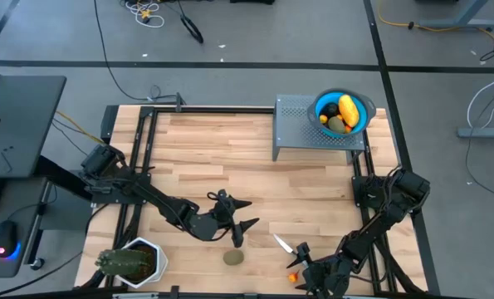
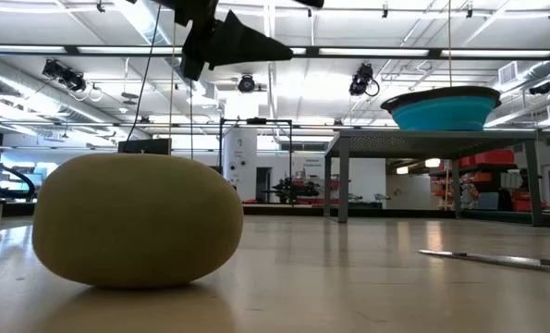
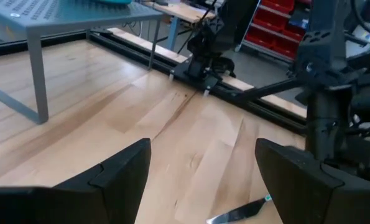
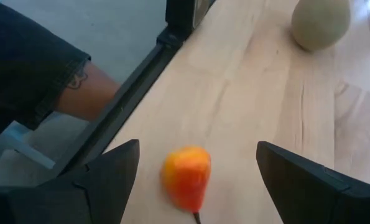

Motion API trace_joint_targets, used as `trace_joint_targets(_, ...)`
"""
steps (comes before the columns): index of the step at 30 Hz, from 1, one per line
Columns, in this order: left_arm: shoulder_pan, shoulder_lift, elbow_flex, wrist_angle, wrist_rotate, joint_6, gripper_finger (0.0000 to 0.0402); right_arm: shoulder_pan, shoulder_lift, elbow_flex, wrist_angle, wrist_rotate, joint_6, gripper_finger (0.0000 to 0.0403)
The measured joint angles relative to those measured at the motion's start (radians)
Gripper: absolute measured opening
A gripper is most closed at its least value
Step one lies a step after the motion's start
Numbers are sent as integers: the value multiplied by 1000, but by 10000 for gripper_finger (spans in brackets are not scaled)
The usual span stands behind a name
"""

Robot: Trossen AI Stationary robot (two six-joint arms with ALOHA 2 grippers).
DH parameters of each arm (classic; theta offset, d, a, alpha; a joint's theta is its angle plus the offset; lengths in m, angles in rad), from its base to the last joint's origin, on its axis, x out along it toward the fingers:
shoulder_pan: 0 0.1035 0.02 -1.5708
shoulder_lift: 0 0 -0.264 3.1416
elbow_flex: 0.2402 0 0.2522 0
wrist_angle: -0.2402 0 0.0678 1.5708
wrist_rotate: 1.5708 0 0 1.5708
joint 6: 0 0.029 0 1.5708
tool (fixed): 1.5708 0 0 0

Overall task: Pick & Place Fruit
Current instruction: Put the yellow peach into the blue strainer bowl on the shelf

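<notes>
You are holding the right hand (image 4: 194,180) low over the bench (image 1: 230,158), fingers spread wide and gripping nothing, with the small orange-red fruit (image 4: 186,176) lying between the fingers, close to the bench's near edge. The olive-brown fruit (image 1: 233,258) is sitting on the bench well to the left of that orange-red piece, and the knife (image 1: 283,244) is lying just beside the right hand. The left hand (image 1: 235,218) is hovering high over the bench beyond the olive-brown fruit, also wide open and empty. The blue bowl (image 1: 320,101) on the grey stand (image 1: 292,133), far across the bench from the orange-red fruit, is already holding yellow, olive and black pieces. Risks as judged: the tapered orange-red piece is likely to squirt sideways toward the bench edge if you close off-centre; a person's arm (image 4: 88,93) is showing just past that edge; a finger could nudge the knife.
</notes>
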Motion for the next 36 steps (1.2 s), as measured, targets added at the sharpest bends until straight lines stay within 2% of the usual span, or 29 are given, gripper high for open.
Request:
trace_joint_targets(10,0,0,0,-2,17,11,295,0,1,0,-43,6,-2,289)
trace_joint_targets(30,-2,0,0,-7,27,19,295,-13,41,1,-30,12,4,282)
trace_joint_targets(36,-2,0,0,-10,27,18,295,-14,42,1,-28,5,2,254)
